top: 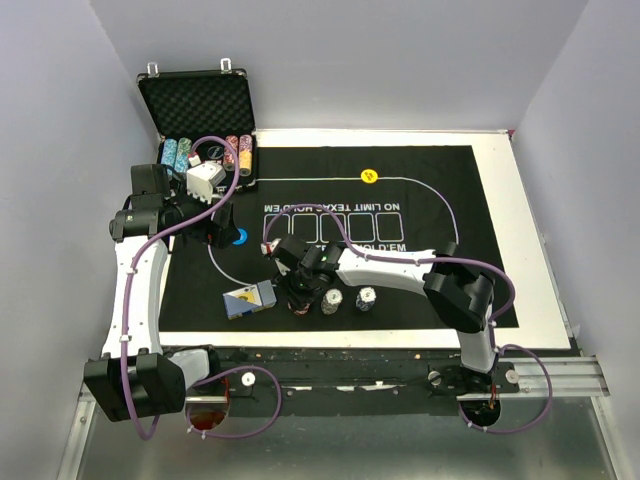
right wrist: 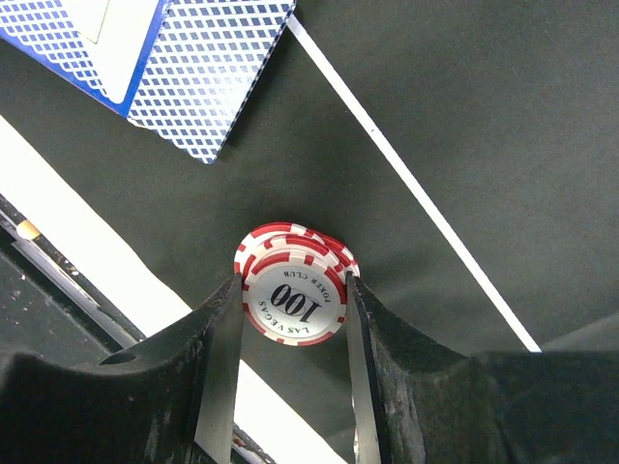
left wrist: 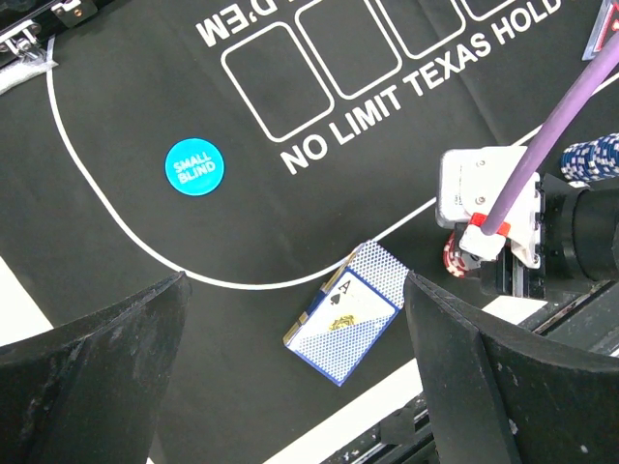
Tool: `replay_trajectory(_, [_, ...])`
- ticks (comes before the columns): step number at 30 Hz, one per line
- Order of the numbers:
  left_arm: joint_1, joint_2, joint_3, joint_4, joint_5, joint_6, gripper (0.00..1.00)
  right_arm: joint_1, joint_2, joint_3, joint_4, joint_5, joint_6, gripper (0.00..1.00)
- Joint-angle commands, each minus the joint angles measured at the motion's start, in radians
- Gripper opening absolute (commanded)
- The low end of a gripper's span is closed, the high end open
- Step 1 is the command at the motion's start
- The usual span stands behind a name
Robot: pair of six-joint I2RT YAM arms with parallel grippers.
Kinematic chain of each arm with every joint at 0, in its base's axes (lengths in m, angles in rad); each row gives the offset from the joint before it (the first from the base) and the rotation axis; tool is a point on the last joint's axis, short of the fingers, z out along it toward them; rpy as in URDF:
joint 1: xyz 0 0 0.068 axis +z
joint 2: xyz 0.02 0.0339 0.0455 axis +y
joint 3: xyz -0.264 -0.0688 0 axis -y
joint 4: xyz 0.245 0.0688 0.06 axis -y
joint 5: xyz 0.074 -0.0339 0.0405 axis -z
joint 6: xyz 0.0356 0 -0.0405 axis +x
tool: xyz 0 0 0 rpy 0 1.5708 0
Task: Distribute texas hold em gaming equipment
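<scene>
My right gripper (right wrist: 295, 282) is shut on a short stack of red-and-white poker chips (right wrist: 296, 290) marked "100", at the near edge of the black mat; it also shows in the top view (top: 299, 297). A blue-backed card deck (top: 250, 299) lies just left of it, also seen in the left wrist view (left wrist: 346, 311). Two more chip stacks (top: 331, 301) (top: 366, 298) stand to its right. My left gripper (left wrist: 293, 290) is open and empty, high above the mat between the blue "SMALL BLIND" button (left wrist: 194, 165) and the deck. A yellow button (top: 368, 176) lies far back. No dark red marker is in view.
The open foam-lined case (top: 196, 105) stands at the back left with several chip rows (top: 210, 152). The black mat (top: 430, 210) covers a white board. The table's near edge and rail run just in front of the deck (right wrist: 58, 261).
</scene>
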State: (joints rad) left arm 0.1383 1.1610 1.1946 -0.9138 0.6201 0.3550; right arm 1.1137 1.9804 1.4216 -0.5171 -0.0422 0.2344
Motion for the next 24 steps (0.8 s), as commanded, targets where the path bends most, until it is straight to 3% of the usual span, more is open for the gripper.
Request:
replay_trajectory(1, [0.009, -0.029, -0.015, 0.009, -0.016, 0.018, 0.99, 0.009, 0.032, -0.006, 0.002, -0.002, 0.002, 0.44])
replay_trajectory(11, [0.011, -0.034, -0.015, 0.009, -0.019, 0.021, 0.99, 0.008, -0.026, 0.005, 0.002, 0.034, 0.013, 0.31])
replay_trajectory(24, [0.021, -0.03, -0.003, 0.007, -0.016, 0.015, 0.99, -0.037, 0.023, 0.186, -0.032, 0.077, -0.036, 0.27])
